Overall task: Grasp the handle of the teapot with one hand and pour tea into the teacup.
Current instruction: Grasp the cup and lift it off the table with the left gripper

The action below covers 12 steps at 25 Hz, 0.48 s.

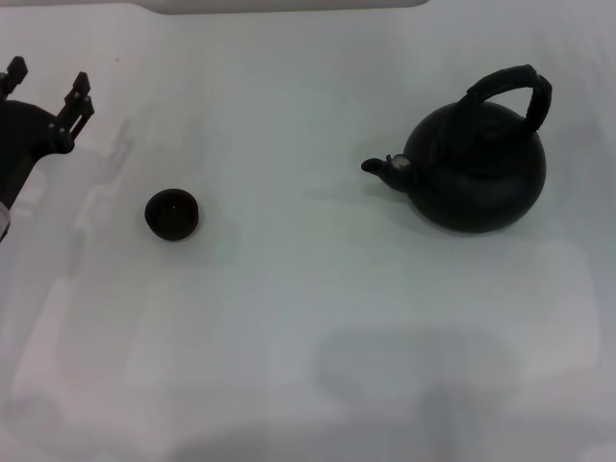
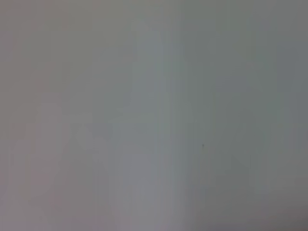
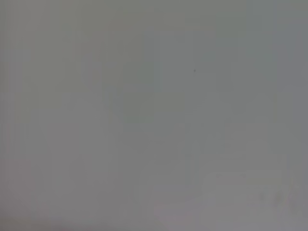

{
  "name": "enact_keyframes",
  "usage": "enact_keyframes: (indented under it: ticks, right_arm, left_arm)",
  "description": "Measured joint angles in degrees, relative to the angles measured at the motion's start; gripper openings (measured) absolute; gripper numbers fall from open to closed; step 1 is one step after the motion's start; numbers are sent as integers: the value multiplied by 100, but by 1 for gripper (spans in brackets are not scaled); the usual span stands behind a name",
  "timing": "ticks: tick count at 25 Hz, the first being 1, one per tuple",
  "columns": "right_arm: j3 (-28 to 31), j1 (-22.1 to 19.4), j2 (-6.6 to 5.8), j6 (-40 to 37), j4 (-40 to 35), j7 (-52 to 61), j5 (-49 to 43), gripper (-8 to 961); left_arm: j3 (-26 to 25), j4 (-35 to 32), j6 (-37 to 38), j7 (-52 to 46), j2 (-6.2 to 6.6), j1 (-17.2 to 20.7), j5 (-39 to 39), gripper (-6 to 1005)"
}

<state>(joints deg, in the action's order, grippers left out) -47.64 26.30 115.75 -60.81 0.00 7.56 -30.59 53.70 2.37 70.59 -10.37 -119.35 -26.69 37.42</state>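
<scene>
While left pincer [image 1: 46, 85] sits spread, empty, far left, teapot [image 1: 476, 166] stands well apart from teacup [image 1: 172, 214]

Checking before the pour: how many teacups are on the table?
1. The teacup sits on the robot's left, well apart from the teapot, whose spout points toward it. Nothing suggests another is hidden.

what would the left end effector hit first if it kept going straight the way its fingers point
Nothing, as far as the head view shows: the left end effector points up and away over the bare white table, not toward the teacup. Depth is unclear.
</scene>
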Motion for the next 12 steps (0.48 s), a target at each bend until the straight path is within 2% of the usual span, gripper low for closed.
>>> enact_keyframes:
  ticks: [12]
  right_arm:
    - [-19, -3, 0, 14, 0, 0, 0, 432]
  left_arm:
    - [23, 14, -37, -7, -5, -38, 33, 758]
